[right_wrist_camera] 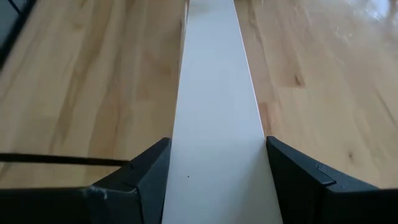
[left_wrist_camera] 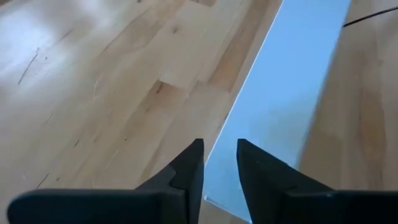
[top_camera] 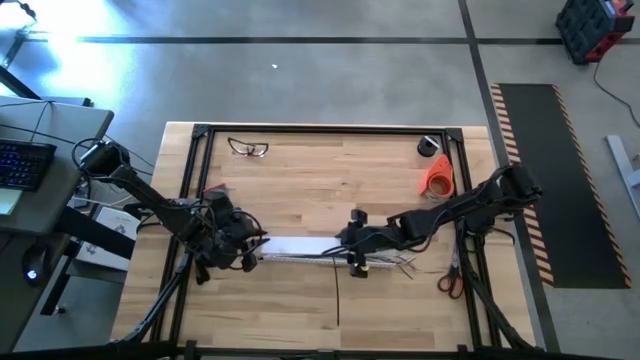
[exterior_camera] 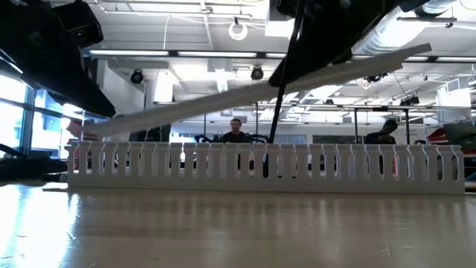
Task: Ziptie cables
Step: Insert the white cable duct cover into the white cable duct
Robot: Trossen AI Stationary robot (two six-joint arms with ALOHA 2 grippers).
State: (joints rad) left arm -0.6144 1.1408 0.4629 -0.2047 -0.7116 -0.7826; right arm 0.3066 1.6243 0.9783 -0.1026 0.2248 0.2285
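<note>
Right hand [right_wrist_camera: 214, 155] clamps the white cover [right_wrist_camera: 214, 74] across its width. My left hand [left_wrist_camera: 219, 158] is at the cover's far end, and I cannot tell its grip. I fear the tilted cover twisting free over the channel [exterior_camera: 268, 167]. The cables [top_camera: 392, 262], thin and fanned, lie by the channel's right end, with the ziptie [top_camera: 337, 300] sticking up out of the channel near its middle.

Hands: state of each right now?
Left hand: fingers close together at the near end of the white cover strip; grip cannot be told.
Right hand: closed on the white cover strip's sides, holding it.
</note>
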